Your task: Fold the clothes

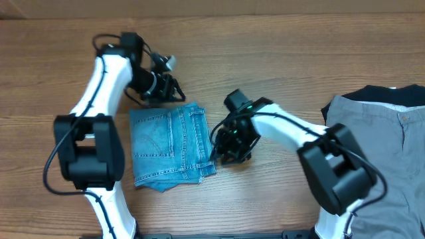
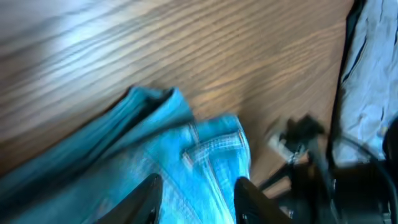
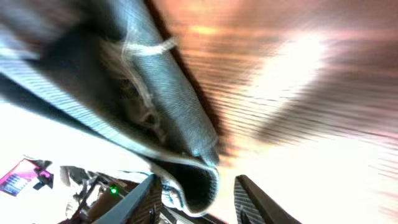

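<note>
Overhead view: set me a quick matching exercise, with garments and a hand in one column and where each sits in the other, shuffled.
Column one:
1. jeans
2. grey trousers
3. black garment
4. right hand

Column two:
A. spread out at the right edge of the view
B. folded, in the middle of the view
C. at the right side of the jeans
D. showing past the far edge of the grey trousers

Pairs: 1-B, 2-A, 3-D, 4-C

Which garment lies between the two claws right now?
The light blue jeans, folded compact at centre; the grey trousers and black garment lie at the right edge.
</note>
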{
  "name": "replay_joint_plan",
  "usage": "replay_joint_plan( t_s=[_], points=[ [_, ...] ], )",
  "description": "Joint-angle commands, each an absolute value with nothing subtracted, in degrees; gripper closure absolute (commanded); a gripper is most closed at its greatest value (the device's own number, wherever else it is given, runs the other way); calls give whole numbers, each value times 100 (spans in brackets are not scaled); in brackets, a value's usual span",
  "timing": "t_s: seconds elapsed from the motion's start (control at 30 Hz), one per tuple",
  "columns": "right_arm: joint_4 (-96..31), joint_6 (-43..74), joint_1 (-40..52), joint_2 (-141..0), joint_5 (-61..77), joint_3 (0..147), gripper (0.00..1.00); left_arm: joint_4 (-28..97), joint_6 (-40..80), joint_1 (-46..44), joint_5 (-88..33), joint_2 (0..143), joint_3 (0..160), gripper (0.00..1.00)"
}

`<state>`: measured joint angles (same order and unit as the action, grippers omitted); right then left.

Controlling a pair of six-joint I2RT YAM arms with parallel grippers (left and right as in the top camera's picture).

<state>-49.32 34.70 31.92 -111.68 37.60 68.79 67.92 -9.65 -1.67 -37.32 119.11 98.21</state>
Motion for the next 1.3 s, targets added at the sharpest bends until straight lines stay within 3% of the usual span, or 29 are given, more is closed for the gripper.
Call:
replay_joint_plan(
  t_s=[0.0,0.2,0.37,0.57,0.67,0.77,0.87,1.13,1.27],
  points=[
    [-4849,2803,2834,-10357,3839,6875,59,7520,-1179,75,-3170,11242,10379,56],
    [-3876,2112,2864,-10106,4803,6873,87,8495,-834,172,-2167,10899,10313,56],
    [-3391,3072,2974,-10315,4104,6866,93,8189,-611,183,-1802,10903,9347,57],
    [-3096,3291,3227,-10783,4263,6862,94,6652,5,390,-1105,10906,7413,62],
    [-3430,4469,3415,-11275,3492,6862,95,5485,134,764,-972,10906,6488,54],
    [-3520,4875,3398,-11692,3468,6862,95,5105,130,902,-1007,10906,6263,42],
    [-3592,4866,3330,-11920,3610,6862,96,5052,126,908,-1033,10906,6270,33],
    [-3894,4097,2845,-11559,3651,6866,95,5782,-123,910,-1511,10903,6825,33],
    [-4150,3046,2569,-10936,3710,6875,87,6445,-386,908,-1903,10901,7620,32]
  ],
)
